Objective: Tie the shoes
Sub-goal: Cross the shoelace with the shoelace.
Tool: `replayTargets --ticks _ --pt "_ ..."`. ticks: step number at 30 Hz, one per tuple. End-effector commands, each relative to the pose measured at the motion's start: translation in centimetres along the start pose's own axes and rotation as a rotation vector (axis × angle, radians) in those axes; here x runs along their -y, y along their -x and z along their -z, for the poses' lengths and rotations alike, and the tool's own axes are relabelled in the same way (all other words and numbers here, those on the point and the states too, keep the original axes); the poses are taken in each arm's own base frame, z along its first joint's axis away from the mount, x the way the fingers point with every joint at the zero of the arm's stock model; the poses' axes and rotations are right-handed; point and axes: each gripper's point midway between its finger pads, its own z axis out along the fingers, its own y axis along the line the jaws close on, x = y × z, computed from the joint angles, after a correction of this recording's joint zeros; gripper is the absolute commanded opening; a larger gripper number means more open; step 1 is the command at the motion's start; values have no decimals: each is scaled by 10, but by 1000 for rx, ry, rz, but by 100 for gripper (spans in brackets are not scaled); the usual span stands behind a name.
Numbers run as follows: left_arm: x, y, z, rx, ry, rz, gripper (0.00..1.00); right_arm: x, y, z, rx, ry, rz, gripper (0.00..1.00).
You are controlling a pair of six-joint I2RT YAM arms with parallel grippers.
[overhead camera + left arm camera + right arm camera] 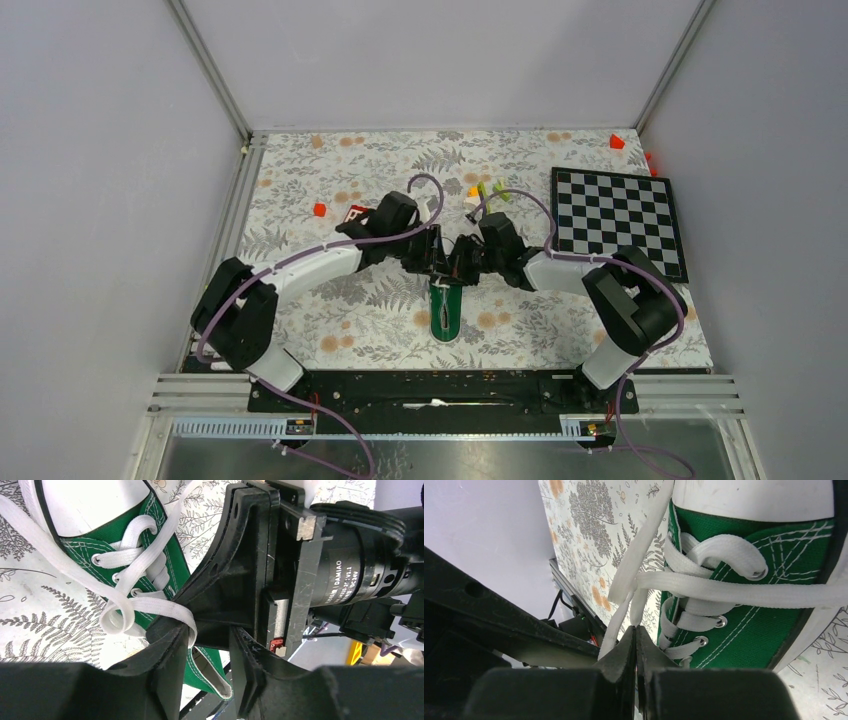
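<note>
One soft, limp lace (724,594) of the light shoe (445,312) sat clamped in the right gripper (635,635); left gripper (205,642) gaped. Pinching it mid-strand seemed best.

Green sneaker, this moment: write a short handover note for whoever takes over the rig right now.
The left hand is open, a lace loop draped on it.
The right hand is shut, seemingly pinching a lace strand.
The sneaker lies on the floral mat, both hands meeting over it.
Done: the lace is threaded through.
Left: no knot or bow visible; tie one.
</note>
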Motion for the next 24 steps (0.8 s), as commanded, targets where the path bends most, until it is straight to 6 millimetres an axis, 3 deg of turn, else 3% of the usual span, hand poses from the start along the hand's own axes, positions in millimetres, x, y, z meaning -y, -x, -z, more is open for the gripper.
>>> replayTargets --ticks 1,4,10,13,18,21,24 --pt "25 62 6 166 6 -85 39 -19 -17 2 -73 102 -3 0" --pt "16 74 5 152 96 -57 39 -22 -17 1 -73 126 -16 0" --pt "22 93 11 139 131 -25 43 -31 -17 -1 -88 206 -48 0" --pt "18 102 23 153 160 -7 57 -33 -18 -1 -96 231 -57 0" --pt "-12 108 56 206 238 64 83 -37 -16 2 -93 271 -69 0" --pt "-28 106 79 261 260 113 92 -39 -15 2 -93 293 -85 0" --pt "-43 96 94 295 286 162 94 -38 -15 0 -96 307 -103 0"
